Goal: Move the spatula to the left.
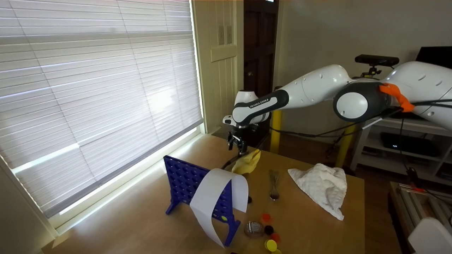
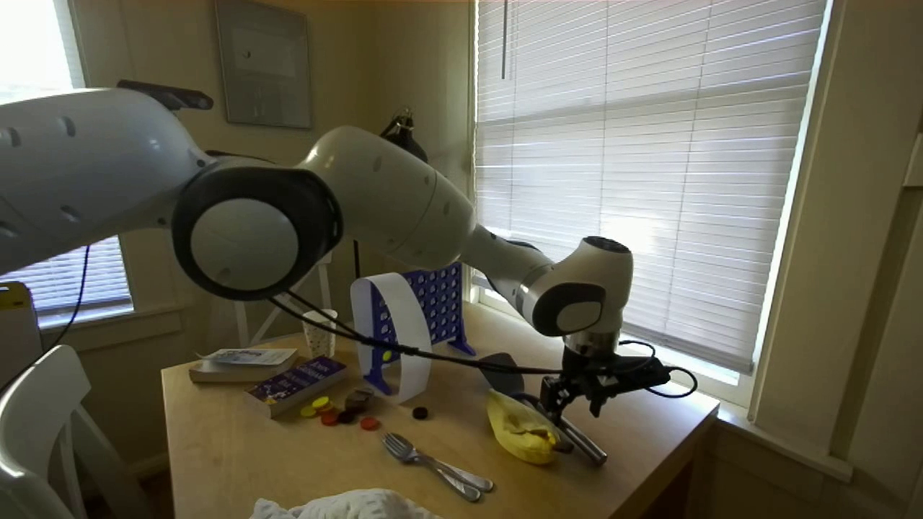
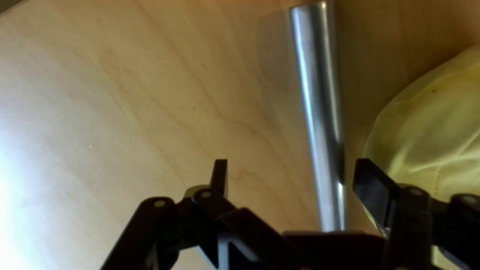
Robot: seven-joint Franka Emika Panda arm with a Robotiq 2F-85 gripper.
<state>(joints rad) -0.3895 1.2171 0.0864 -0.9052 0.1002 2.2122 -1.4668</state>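
- Step in hand: judged to be the approach to the grasp. The gripper is set over the spatula; the hold is not yet made.
- Task item location: the spatula lies on the table, alongside a crumpled yellow item. In an exterior view its dark blade lies toward the blue game rack, and its metal handle extends the opposite way.
- Jaw state: parted, gripping nothing. In the wrist view the handle runs between the fingers, nearer the one on the yellow item's side. Whether the fingertips are level with the handle cannot be told.
- Next move: centre on the handle, verify height, close firmly, then lift or slide left. The task sentence does not state whose left applies.
- Caution: the finger overlapping the yellow item in the wrist view could snag it; contact cannot be confirmed. The smooth handle may well twist in the grip and swing the blade.
- Arm pose: in both exterior views the arm reaches out above the table. The forearm slopes down to the wrist, and the gripper points downward.
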